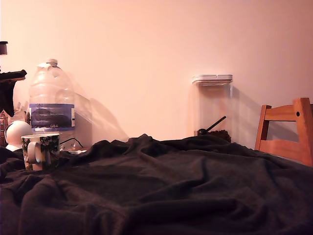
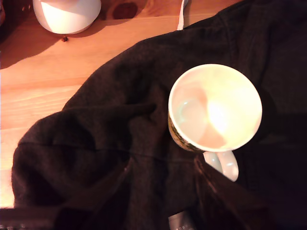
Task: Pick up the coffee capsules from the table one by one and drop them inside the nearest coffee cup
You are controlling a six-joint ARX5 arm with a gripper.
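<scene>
At the exterior view's left edge, part of the dark arm is seen, with the gripper (image 1: 10, 88) too cropped for it to be told whether the jaws are apart or together. One white ball-shaped object (image 1: 17, 133) is seen beside it, then one clear water bottle (image 1: 51, 98). One coffee cup (image 1: 41, 152) is stood upright on the black cloth of the bench (image 1: 171, 186), handle turned toward the camera; in the wrist view its pale interior (image 2: 214, 106) is seen from above, with no capsule inside. No coffee capsule can be made out on the cloth. Further right, one clear lidded container (image 1: 213, 107) and one wooden chair (image 1: 288, 132) are seen.
</scene>
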